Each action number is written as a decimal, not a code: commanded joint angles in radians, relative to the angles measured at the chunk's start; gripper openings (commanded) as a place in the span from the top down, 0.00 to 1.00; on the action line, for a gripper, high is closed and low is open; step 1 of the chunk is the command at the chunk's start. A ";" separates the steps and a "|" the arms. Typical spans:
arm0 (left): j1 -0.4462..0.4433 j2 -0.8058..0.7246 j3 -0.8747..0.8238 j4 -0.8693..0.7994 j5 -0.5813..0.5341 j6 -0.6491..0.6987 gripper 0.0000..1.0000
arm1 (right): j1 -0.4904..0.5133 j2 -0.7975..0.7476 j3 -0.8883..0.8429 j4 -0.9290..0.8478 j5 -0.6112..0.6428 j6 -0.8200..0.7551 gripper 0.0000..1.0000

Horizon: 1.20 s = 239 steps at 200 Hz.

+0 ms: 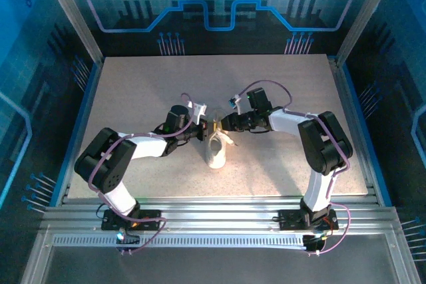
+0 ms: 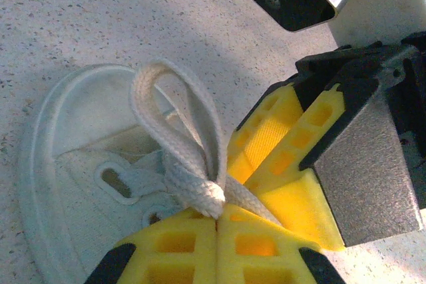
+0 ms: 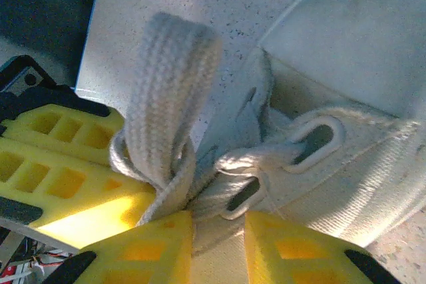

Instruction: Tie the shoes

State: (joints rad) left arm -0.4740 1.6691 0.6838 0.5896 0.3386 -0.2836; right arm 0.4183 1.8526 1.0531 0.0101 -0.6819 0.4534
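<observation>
walls (image 1: 213, 4): blue circuit-pattern panels | table (image 1: 146, 84): pale speckled top | frame posts (image 1: 70, 14), near rails (image 1: 219, 214): aluminium

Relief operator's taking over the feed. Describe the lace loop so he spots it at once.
On the speckled table, find the white sneaker near its middle. A woven lace loop stands up from it, its knotted base pinched by the left gripper. Unlike the lacing lying flat at the eyelets, it arches free in the air.

Left arm (image 1: 143, 144): reaches in from the sneaker's (image 1: 216, 154) left.
Left gripper (image 2: 216, 231): over the sneaker's far end, fingers pinched on lace (image 2: 200, 187).
Right gripper (image 3: 218, 231): opposite, tip to tip, fingers parted, not clamping lace.
</observation>
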 commanded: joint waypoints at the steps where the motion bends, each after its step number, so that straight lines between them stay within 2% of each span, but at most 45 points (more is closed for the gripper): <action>1: 0.006 0.008 -0.019 0.020 0.039 -0.006 1.00 | 0.014 -0.001 0.018 0.029 -0.036 0.014 0.74; 87: 0.043 0.028 -0.054 0.092 0.093 -0.060 1.00 | 0.017 0.010 -0.014 0.167 -0.122 0.093 0.68; 149: 0.053 0.049 -0.055 0.130 0.116 -0.095 1.00 | 0.033 0.015 -0.012 0.133 -0.129 0.059 0.67; 203: 0.054 0.025 -0.066 0.125 0.110 -0.092 1.00 | 0.050 -0.012 0.052 -0.075 -0.020 -0.081 0.87; 239: 0.055 -0.003 -0.073 0.107 0.103 -0.078 1.00 | 0.065 -0.016 0.107 -0.194 0.049 -0.151 0.95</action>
State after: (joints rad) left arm -0.4259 1.7008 0.6308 0.6968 0.4244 -0.3679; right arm 0.4599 1.8530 1.1133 -0.0559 -0.6903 0.3843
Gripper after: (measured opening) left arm 0.063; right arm 0.077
